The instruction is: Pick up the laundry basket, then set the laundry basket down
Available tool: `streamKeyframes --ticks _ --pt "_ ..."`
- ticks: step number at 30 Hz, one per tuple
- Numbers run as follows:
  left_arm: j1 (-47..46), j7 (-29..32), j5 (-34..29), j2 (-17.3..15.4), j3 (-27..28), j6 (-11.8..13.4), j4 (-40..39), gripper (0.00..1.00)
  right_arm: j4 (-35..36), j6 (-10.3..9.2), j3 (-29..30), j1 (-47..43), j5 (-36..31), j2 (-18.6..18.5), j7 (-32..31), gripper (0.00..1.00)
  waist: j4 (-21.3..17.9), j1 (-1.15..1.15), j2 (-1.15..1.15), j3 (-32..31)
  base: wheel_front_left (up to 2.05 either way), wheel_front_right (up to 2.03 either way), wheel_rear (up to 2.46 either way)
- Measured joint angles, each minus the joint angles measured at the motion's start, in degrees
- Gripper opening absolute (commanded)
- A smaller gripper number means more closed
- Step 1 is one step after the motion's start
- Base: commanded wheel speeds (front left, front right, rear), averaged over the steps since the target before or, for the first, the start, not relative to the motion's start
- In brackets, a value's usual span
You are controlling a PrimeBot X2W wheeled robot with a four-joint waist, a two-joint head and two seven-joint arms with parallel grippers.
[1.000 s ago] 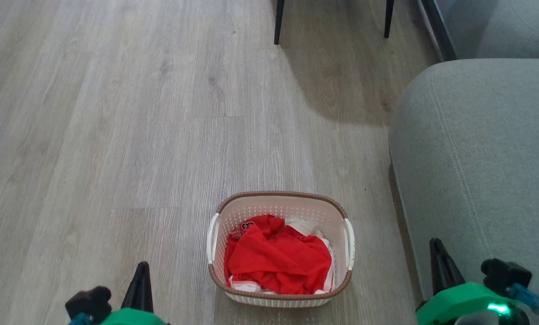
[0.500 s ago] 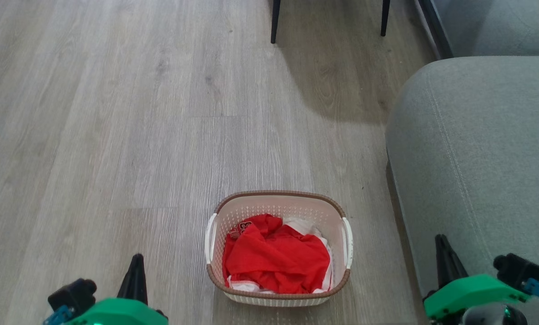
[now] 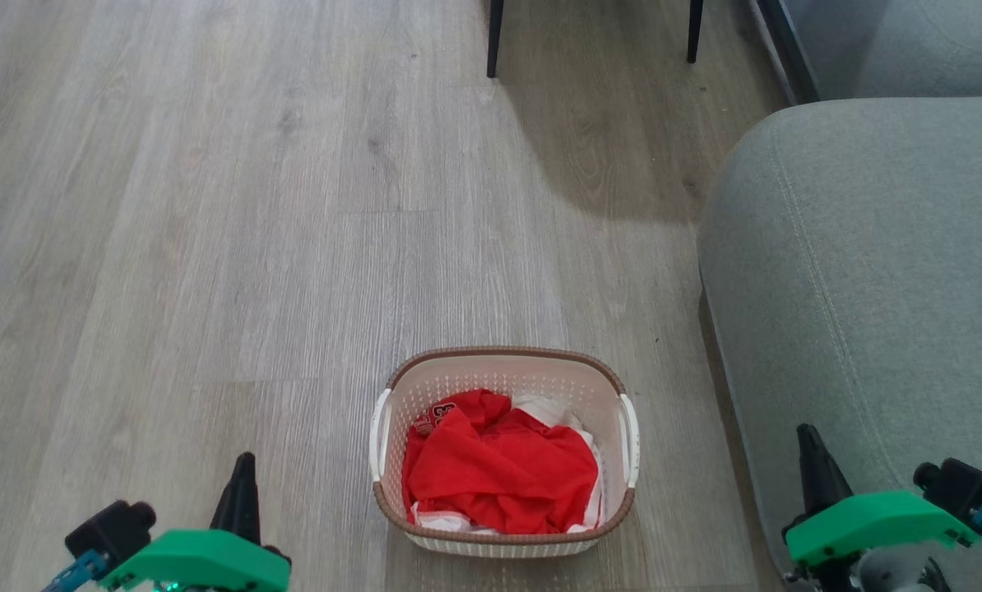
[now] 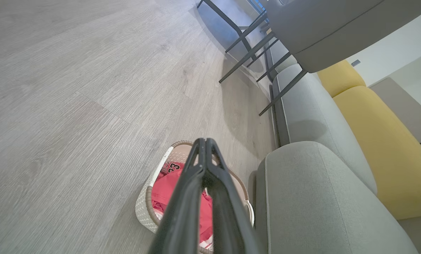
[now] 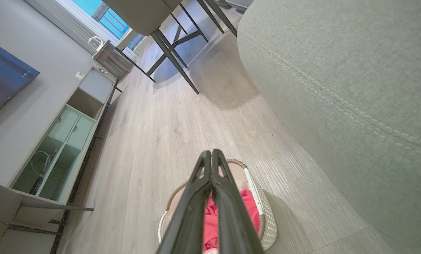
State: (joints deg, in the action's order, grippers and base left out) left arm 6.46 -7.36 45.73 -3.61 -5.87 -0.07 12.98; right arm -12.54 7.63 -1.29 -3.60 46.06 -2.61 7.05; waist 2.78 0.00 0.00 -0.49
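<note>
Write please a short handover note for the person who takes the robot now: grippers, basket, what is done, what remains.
Left gripper: shut, empty, left of the laundry basket, not touching it.
Right gripper: shut, empty, right of it, by the grey sofa.
Laundry basket: upright on the floor, red and white clothes inside.
Done: nothing yet; basket not lifted.
Left to do: probably open both grippers, take the white handles, lift, set down.
</note>
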Motion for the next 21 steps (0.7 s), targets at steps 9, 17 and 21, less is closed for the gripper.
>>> streamKeyframes --ticks 9,17,21 --pt "-1.0 1.8 7.3 -0.1 1.1 -1.0 0.4 0.0 -0.5 0.0 1.1 1.0 7.2 -0.1 -1.8 0.0 -0.4 0.0 0.0 0.1 0.0 0.0 0.0" --pt "-2.3 2.9 12.6 -0.1 1.9 -2.0 0.7 0.0 -0.9 0.0 1.6 1.2 12.5 -0.3 -3.0 0.0 -0.7 0.0 0.0 0.2 0.0 0.0 0.0" --pt "-2.7 3.6 15.3 -0.1 2.7 -2.3 0.9 0.0 -1.2 0.0 2.0 1.8 15.1 -0.3 -3.7 0.0 -0.9 0.0 0.0 0.2 0.0 0.0 0.0"
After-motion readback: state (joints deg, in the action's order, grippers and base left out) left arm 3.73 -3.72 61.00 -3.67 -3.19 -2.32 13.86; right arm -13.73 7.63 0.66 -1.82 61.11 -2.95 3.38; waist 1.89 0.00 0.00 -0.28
